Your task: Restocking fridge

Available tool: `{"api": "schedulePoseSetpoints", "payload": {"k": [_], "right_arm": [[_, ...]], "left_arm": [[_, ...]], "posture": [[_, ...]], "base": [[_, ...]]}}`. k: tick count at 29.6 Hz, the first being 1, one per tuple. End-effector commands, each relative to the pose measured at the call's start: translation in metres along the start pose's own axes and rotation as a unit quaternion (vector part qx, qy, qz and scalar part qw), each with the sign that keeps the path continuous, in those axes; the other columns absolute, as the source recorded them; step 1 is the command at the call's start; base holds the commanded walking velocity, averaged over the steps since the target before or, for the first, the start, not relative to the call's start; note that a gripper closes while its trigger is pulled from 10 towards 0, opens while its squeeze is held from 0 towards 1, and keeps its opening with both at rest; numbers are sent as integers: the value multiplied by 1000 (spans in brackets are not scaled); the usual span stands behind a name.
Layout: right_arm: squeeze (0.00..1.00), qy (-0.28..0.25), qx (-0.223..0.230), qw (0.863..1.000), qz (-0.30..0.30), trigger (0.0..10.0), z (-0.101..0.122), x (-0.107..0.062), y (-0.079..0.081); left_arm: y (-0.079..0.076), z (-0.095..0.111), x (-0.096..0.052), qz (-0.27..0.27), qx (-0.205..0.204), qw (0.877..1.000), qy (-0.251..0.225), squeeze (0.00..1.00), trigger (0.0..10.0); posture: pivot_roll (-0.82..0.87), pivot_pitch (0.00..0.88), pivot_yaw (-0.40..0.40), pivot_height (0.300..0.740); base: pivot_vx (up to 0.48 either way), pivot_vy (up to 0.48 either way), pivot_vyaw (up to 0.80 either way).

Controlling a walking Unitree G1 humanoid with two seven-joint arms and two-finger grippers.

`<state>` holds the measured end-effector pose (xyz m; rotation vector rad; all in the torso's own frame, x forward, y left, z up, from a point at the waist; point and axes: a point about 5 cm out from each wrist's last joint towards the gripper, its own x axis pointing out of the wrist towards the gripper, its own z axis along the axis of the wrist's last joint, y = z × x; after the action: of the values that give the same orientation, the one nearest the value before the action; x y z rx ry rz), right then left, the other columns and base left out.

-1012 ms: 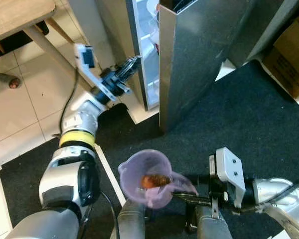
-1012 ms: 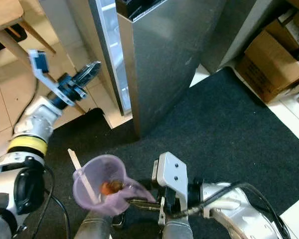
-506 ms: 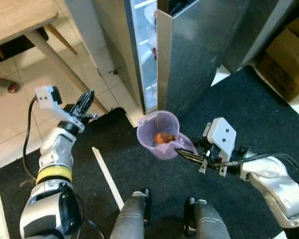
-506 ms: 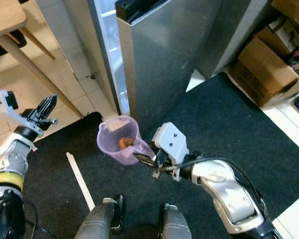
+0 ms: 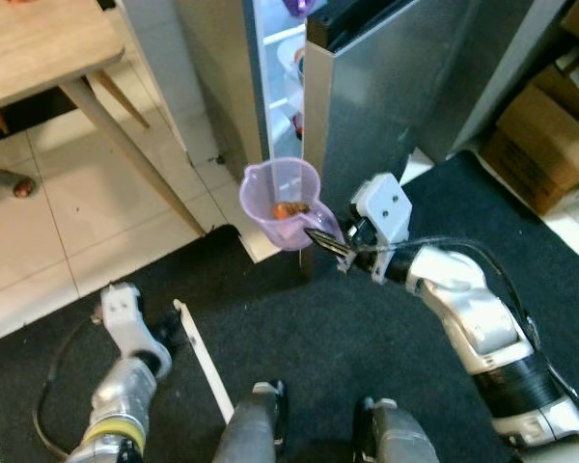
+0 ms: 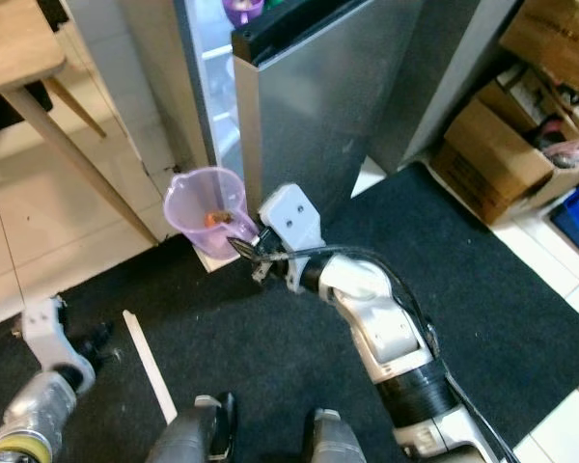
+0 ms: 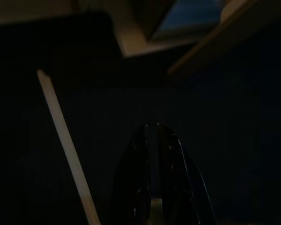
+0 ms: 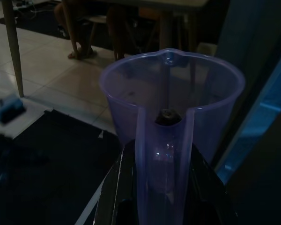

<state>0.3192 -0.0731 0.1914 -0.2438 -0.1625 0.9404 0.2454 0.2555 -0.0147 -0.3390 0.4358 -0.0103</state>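
The right tool (image 5: 326,241) is clamped on the handle of a clear purple jug (image 5: 281,203), one black finger on each side of the handle as the right wrist view shows, and holds the jug upright out in front of the robot. A small orange thing (image 5: 289,209) lies in the bottom of the jug; what it is cannot be told. The jug hangs just before the narrow gap of the fridge (image 5: 280,77), beside the edge of the steel door (image 5: 396,87) that stands ajar, and above the strip of pale floor between the black mat (image 5: 299,338) and the fridge. Inside the lit gap, shelves with a few items can be made out, among them something purple (image 6: 241,10) at the top. The left arm hangs low at the robot's side over the mat; its left tool (image 7: 152,140) shows in the dark left wrist view with the two fingers nearly together, a thin slit between them, holding nothing. A white strip (image 5: 203,359) lies on the mat near that arm. A wooden desk (image 5: 39,48) stands on the tiled floor to the robot's left, and cardboard boxes (image 6: 507,145) sit to the right past the mat. The robot's feet (image 5: 314,424) stand on the mat.
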Motion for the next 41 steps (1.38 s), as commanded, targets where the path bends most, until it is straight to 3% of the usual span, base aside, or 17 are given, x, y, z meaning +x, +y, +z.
{"api": "schedulePoseSetpoints", "payload": {"k": [1,2,3,13,23,30,41], "right_arm": [[0,-4,-3,1000,-13,10000,0,9,-4],[0,-4,-3,1000,-13,10000,0,9,-4],[0,-12,-3,1000,-22,10000,4,17,-9],[0,-26,-2,999,-31,10000,6,32,-11],[0,-34,3,999,-18,10000,3,35,-5],[0,-50,9,999,4,10000,6,38,1],[0,-72,14,996,44,10000,11,45,13]], "left_arm": [[0,-31,-10,19,-3,998,52,0,10000],[0,-31,-10,19,-3,998,52,0,10000],[-1,-49,-18,28,-3,996,83,0,10000],[-5,-83,-34,37,7,988,153,0,10000],[-5,-86,-34,55,2,985,161,0,10000],[-12,-89,-31,46,11,984,172,0,10000],[-16,-104,-39,45,2,979,199,0,10000]], "posture": [[-25,210,13,740],[-25,210,13,740],[-22,210,8,740],[-22,210,3,740],[-33,196,11,740],[-36,171,10,740],[-26,135,6,740]], "base": [[0,0,0],[0,0,0],[0,0,0],[0,0,0],[334,0,0],[0,0,0],[131,0,0]]}}
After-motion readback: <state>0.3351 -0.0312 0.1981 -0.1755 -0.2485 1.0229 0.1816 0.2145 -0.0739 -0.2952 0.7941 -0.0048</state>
